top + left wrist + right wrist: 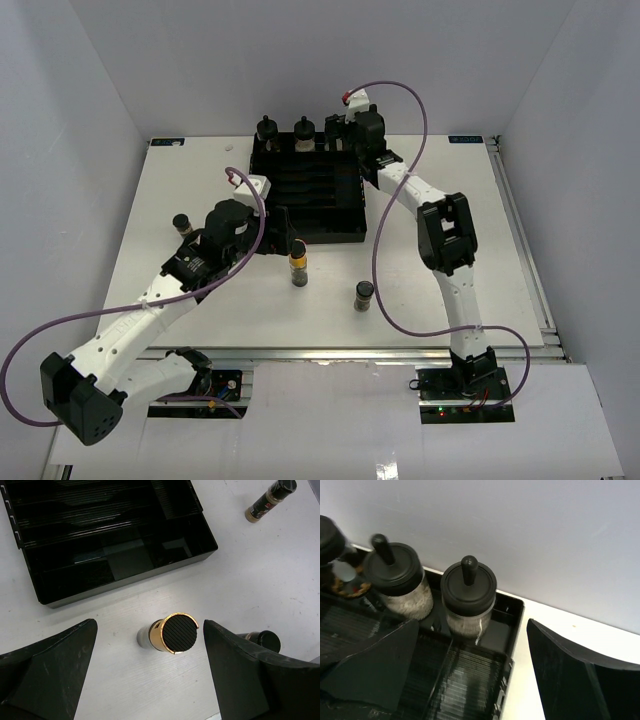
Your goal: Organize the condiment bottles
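Three squat clear condiment bottles stand along the back row of the black tray (335,215): two (267,130) (302,130) show from above, the third is mostly hidden under my right gripper (345,132). In the right wrist view that gripper (472,625) is open just in front of the nearest bottle (469,597), with another beside it (397,580). The yellow-banded jar (298,265) stands on the table in front of the tray. My left gripper (150,625) is open above it, a finger on each side of the jar (172,632), not touching.
One slim dark jar (364,295) (267,500) stands on the table right of the yellow-banded one. Another (182,224) stands at the left, behind my left arm. The tray's slotted compartments (100,525) hold nothing in front. White walls enclose the table.
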`<state>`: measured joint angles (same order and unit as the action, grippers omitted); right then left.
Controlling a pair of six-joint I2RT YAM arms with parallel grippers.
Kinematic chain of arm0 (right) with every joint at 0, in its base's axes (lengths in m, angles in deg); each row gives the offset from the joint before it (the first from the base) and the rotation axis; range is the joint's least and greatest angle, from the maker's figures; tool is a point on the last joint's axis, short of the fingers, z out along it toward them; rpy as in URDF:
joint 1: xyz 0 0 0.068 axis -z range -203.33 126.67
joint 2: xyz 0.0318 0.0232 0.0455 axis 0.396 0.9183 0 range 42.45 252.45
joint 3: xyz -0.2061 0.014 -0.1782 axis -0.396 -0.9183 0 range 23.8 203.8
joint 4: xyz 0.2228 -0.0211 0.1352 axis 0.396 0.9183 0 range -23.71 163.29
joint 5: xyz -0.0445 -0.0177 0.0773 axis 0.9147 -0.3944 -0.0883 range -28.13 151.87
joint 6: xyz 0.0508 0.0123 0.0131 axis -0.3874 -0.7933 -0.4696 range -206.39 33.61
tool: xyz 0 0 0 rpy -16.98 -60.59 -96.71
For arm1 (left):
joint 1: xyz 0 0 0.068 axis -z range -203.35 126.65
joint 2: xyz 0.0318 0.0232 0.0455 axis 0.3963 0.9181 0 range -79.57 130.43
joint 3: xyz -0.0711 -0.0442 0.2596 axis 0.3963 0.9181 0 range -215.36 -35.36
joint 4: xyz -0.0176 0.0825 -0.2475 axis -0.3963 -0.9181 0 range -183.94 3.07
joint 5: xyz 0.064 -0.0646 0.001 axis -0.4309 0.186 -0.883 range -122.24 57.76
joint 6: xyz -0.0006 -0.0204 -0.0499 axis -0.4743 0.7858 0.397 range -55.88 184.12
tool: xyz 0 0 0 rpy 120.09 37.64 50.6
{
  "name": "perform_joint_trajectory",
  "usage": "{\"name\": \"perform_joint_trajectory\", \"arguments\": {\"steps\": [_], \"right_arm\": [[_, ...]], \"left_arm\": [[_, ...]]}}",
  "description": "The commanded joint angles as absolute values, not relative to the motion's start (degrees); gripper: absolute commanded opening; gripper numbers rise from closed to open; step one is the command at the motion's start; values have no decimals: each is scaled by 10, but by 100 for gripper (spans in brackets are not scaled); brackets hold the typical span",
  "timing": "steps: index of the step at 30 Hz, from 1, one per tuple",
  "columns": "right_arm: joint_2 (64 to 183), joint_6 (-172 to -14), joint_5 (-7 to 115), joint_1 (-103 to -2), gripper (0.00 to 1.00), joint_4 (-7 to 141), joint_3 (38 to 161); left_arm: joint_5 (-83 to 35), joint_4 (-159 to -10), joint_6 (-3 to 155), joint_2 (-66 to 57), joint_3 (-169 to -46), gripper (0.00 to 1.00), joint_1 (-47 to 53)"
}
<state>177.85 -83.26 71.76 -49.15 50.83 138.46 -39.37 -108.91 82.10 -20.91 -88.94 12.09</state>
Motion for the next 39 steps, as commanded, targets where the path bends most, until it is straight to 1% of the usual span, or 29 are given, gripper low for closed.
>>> {"name": "perform_joint_trajectory", "arguments": {"steps": [1,5,8,13,16,21,26,32,36,39], "right_arm": [[1610,-824,728,-495,96,517,1351],[1511,-861,722,-497,98,643,1312],[1429,-907,698,-498,98,700,1233],[1297,-935,637,-510,97,745,1087],[1235,-944,628,-528,97,763,995],[1131,-962,613,-535,97,754,880],[1066,-965,596,-536,97,753,809],[1032,-951,581,-537,98,751,758],[1030,-933,499,-545,96,735,756],[1045,-923,492,-590,95,727,781]], "left_arm": [[-413,-1069,814,-246,-885,98,122],[-360,-1093,813,-237,-905,98,122],[-377,-1130,815,-219,-910,98,122],[-389,-1172,826,-214,-906,98,122],[-370,-1174,834,-230,-902,98,122],[-364,-1203,840,-231,-911,97,122],[-351,-1211,842,-235,-913,95,122],[-327,-1211,856,-214,-930,90,126],[-354,-1227,866,-204,-950,91,126],[-406,-1247,881,-209,-966,92,126]]}}
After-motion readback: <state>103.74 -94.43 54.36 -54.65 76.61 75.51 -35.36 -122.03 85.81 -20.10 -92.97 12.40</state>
